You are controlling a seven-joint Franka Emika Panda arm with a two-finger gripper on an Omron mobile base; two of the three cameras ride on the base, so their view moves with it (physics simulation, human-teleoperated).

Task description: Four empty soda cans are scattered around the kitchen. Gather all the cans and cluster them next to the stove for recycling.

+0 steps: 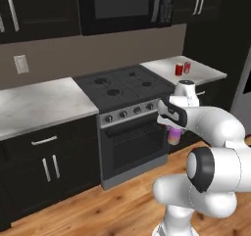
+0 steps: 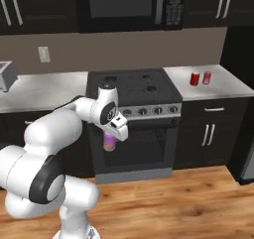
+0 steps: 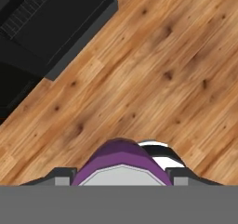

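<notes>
From the left base view, the end effector (image 1: 172, 127) was clamped on the purple can (image 1: 173, 135), hanging in front of the stove (image 1: 125, 90) over the floor. Two red cans (image 1: 183, 68) stood together on the worktop (image 1: 201, 72) just right of the stove. Swinging up there, the held can could clip the stove's front edge or topple that pair.

The right base view showed the can's yellow base and the gap down to the oven door (image 2: 134, 146).

The hand view alone showed the silver top seated between the fingertips (image 3: 62, 175), wooden floor (image 3: 153, 74) far beneath; a slip would drop it.
</notes>
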